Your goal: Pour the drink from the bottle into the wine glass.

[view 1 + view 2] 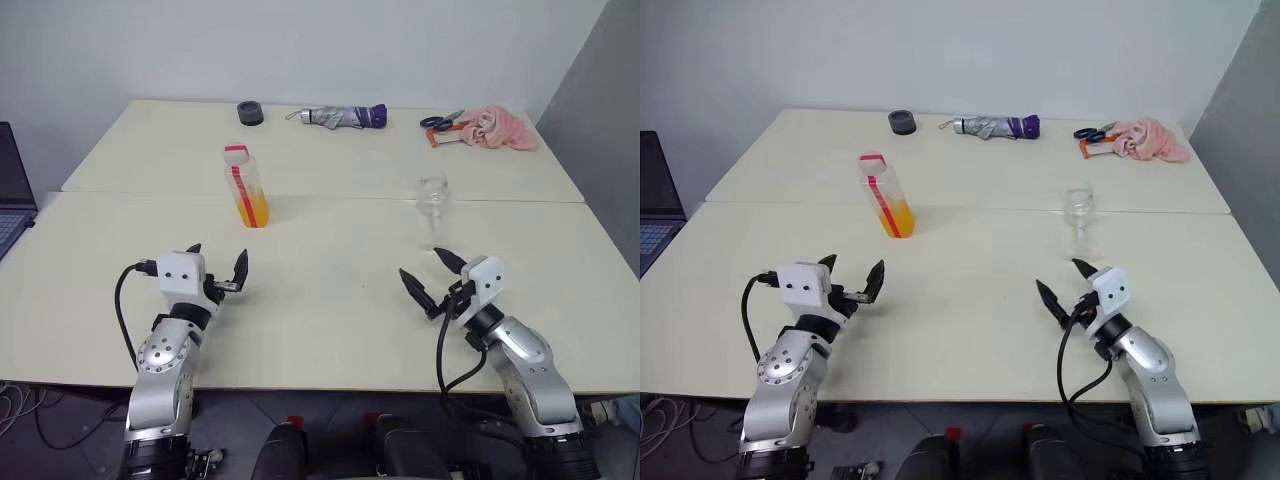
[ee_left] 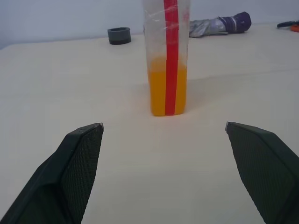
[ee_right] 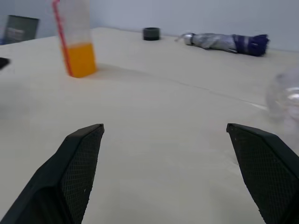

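The bottle (image 1: pixel 246 186) stands upright on the cream table, clear plastic with a red strip and a red-and-white cap. The orange drink (image 2: pixel 167 91) fills its lower part. My left gripper (image 1: pixel 217 262) is open, a short way in front of the bottle and pointing at it, nothing between its fingers. The wine glass (image 1: pixel 433 209) stands upright to the right, clear and empty-looking. Near the front edge my right gripper (image 1: pixel 433 275) is open, just in front of the glass and turned toward the left. The glass's bowl (image 3: pixel 286 98) shows at the edge of the right wrist view.
Along the table's far edge lie a dark round lid-like object (image 1: pixel 250 113), a folded grey and purple umbrella (image 1: pixel 344 117), scissors (image 1: pixel 440 123) and a pink cloth (image 1: pixel 498 129). A laptop (image 1: pixel 12 190) sits off the left side. A seam (image 1: pixel 330 196) joins two tabletops.
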`<control>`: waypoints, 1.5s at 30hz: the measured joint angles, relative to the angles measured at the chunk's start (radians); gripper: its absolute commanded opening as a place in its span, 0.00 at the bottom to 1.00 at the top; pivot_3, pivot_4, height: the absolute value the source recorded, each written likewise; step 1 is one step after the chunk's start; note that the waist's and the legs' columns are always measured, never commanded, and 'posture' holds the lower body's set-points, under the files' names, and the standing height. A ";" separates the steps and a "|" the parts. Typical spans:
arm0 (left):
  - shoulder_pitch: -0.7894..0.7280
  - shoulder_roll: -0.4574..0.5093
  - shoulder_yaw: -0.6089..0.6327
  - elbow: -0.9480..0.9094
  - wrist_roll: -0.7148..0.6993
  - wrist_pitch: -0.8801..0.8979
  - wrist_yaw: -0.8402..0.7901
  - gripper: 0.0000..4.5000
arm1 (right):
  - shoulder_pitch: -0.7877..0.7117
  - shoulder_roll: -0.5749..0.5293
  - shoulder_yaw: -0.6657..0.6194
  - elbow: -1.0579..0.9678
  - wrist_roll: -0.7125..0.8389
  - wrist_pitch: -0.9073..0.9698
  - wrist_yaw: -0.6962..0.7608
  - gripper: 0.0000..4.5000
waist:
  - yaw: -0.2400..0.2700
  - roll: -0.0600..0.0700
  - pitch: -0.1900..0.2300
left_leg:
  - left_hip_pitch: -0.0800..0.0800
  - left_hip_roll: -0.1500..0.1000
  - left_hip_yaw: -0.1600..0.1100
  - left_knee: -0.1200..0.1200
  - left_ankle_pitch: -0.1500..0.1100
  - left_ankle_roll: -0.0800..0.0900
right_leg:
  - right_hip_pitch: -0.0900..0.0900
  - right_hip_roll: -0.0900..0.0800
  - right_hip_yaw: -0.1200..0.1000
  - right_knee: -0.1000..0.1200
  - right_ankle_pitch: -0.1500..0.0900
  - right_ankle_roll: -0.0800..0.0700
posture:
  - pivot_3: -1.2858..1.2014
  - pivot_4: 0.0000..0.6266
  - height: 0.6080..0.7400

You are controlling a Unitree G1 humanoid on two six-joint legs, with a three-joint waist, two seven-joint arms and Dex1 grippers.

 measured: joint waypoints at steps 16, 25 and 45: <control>-0.212 0.026 -0.039 0.054 0.005 0.121 -0.017 1.00 | -0.122 -0.027 0.070 -0.091 0.047 0.176 0.060 1.00 | 0.001 0.000 0.000 | -0.001 0.000 -0.001 0.000 0.000 0.000 | 0.000 0.001 -0.001 0.000 0.001 -0.001 | 0.52 0.24 1.00; -0.322 0.026 -0.036 0.158 0.024 0.124 0.011 1.00 | -0.140 -0.011 0.068 -0.091 0.055 0.201 0.042 1.00 | 0.001 0.000 0.000 | -0.001 0.000 -0.001 0.000 0.000 0.000 | 0.000 0.001 -0.001 0.000 0.002 -0.002 | 0.52 0.24 1.00; -0.541 0.044 -0.033 0.469 0.061 0.044 0.028 1.00 | -0.190 -0.013 0.096 -0.099 0.067 0.238 0.081 1.00 | 0.001 -0.001 0.000 | -0.002 -0.001 -0.002 0.000 0.000 0.000 | -0.001 0.001 -0.002 0.000 0.002 -0.003 | 0.52 0.24 1.00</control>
